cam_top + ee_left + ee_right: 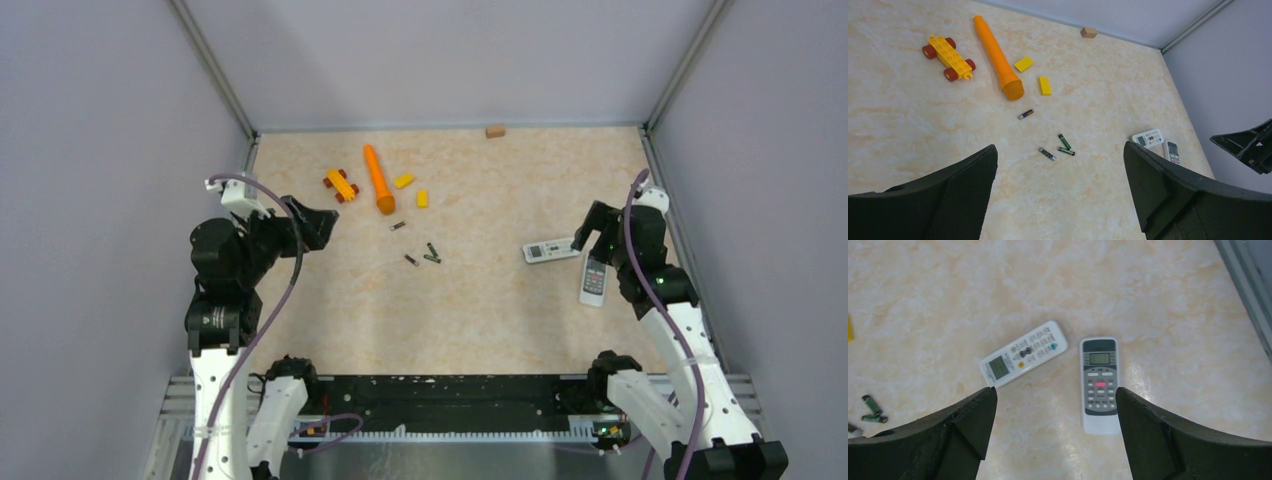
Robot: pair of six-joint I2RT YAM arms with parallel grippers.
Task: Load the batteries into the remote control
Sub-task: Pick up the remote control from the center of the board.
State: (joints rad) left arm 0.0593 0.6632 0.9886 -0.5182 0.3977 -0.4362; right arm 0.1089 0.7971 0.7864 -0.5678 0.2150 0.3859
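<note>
- Top view: left gripper (pixel 312 222) hangs over the left side of the table (pixel 480 330), fingers apart, nothing in it. Right gripper (pixel 592 232) is at the far right, fingers also apart and empty.
- The four batteries (pixel 432 250) lie loose mid-table. Three are clustered and a lone battery (pixel 398 225) lies farther back, near the orange cone (pixel 378 180).
- The white remote (pixel 551 250) and grey-faced remote (pixel 594 282) lie just beside each other below the right gripper, well apart from the batteries.
- Step in hand, my read: nothing is grasped yet, so the first job is getting a remote and reaching its battery bay.
- Left wrist view: left gripper (pixel 1060 172) has its jaws wide, with the cluster ahead between them. Two batteries (pixel 1065 146) look to meet at one end.
- The third battery (pixel 1047 153) lies apart from them. It and the lone battery (pixel 1025 114) are probably cleaner first picks. Close across the barrel, mid-length.
- Right wrist view: right gripper (pixel 1055 392) is spread above both remotes, which lie buttons up. The battery cover is presumably on the underside and isn't visible, so expect a flip.
- The grey-faced remote (pixel 1100 385) runs lengthwise between the fingers, so closing across its width suits it. The white remote (pixel 1024 353) lies skewed and would need a wrist turn.
- Risk: the remote is flat on the table, so come down square and low or the fingers may skid off its edges.
</note>
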